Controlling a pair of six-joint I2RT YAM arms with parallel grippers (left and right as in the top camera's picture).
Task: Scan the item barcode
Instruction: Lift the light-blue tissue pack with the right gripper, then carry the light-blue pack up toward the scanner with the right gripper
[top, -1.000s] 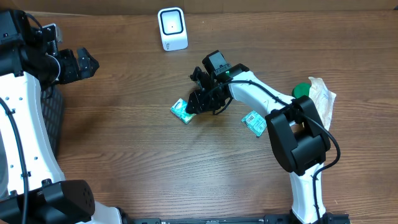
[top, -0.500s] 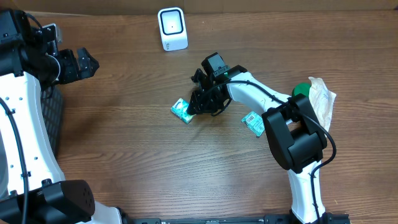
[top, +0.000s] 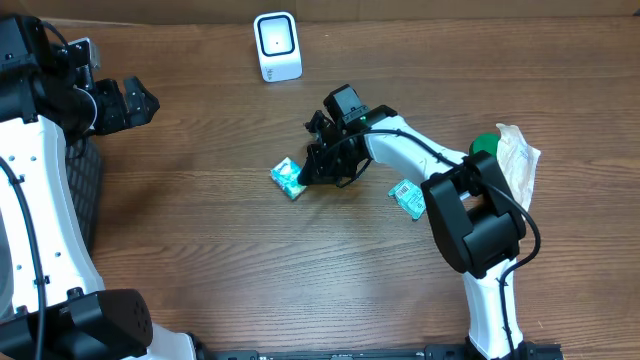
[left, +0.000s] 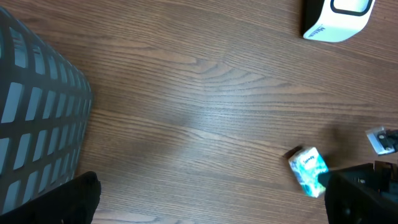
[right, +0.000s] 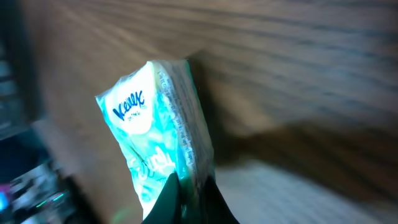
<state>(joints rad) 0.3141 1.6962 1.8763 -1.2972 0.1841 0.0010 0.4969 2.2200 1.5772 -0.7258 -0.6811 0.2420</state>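
While the left gripper (top: 138, 101) is hovering over the bench's (top: 200, 260) 10 o'clock edge with its jaws spread wide and empty, a dark mesh basket (top: 86, 190) is sitting just at its 6 o'clock. A white barcode scanner (top: 277, 46) is standing upright at the 12 o'clock edge, well apart from everything else. The Kleenex tissue pack (top: 287, 179) is sitting near the bench's middle, at 6 o'clock from the scanner. The right gripper (top: 306, 172) is reaching in from the pack's 3 o'clock side with its jaws clenched on the pack's edge. The right wrist view is showing the wrapper pinched between the dark fingertips (right: 165, 199). A second tissue pack (top: 408, 198) is lying at 3 o'clock of the first, beside the right arm. A green object (top: 484, 145) and a white plastic bag (top: 520, 160) are resting together at the 3 o'clock edge.
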